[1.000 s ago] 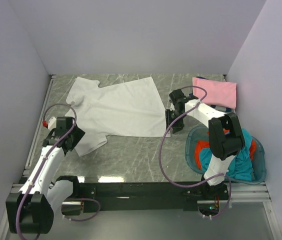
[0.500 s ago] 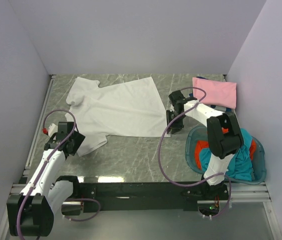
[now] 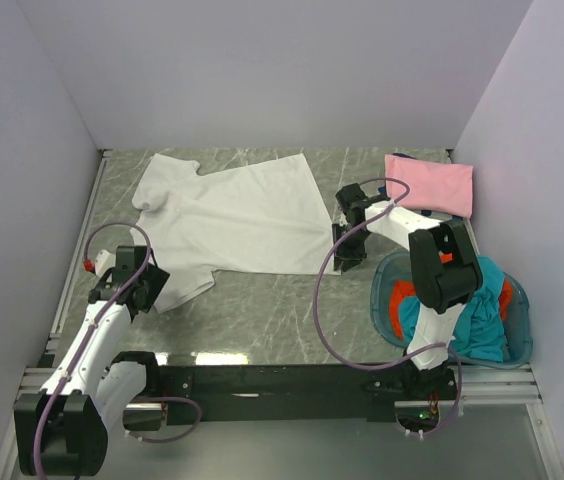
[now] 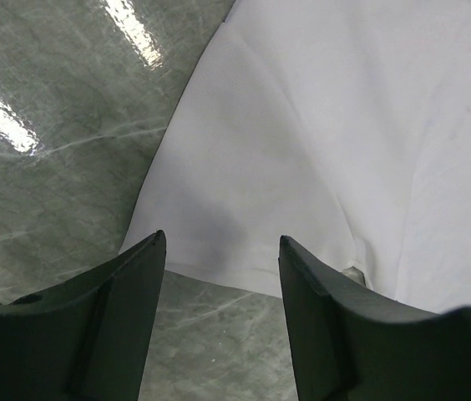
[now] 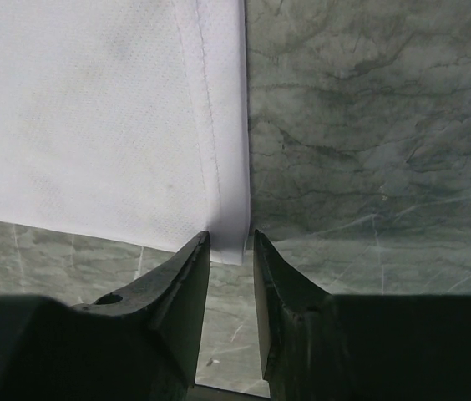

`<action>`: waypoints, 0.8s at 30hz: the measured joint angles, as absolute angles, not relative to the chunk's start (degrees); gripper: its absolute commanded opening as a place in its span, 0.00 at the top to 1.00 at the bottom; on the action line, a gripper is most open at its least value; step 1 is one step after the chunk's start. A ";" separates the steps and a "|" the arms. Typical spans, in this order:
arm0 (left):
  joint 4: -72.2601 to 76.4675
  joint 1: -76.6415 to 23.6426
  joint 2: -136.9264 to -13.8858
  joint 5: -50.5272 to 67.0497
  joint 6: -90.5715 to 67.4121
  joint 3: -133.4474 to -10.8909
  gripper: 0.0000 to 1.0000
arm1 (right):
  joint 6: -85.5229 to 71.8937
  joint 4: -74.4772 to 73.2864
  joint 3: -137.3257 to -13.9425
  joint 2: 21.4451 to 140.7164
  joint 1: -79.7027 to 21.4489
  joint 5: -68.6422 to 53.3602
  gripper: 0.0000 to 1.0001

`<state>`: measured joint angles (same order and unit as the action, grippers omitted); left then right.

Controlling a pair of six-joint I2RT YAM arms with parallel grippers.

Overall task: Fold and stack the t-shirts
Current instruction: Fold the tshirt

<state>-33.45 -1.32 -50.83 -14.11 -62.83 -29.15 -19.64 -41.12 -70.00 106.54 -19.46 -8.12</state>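
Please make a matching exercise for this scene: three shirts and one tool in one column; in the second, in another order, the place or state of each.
Column 1:
1. white cloth t-shirt
2. pink cloth t-shirt
3. teal cloth t-shirt
4. right arm's black two-finger tool

Column 2:
A. folded, at the far right of the grey marble table
B. crumpled in the round translucent blue plastic basket
C. at a hem corner, jaws slightly apart
D. spread flat, mid-table

Pairs: 1-D, 2-A, 3-B, 4-C
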 measured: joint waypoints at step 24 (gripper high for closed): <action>-34.04 -1.30 -49.36 -15.53 -67.22 -26.72 0.50 | -20.32 -40.64 -68.03 106.41 -19.25 -11.14 0.89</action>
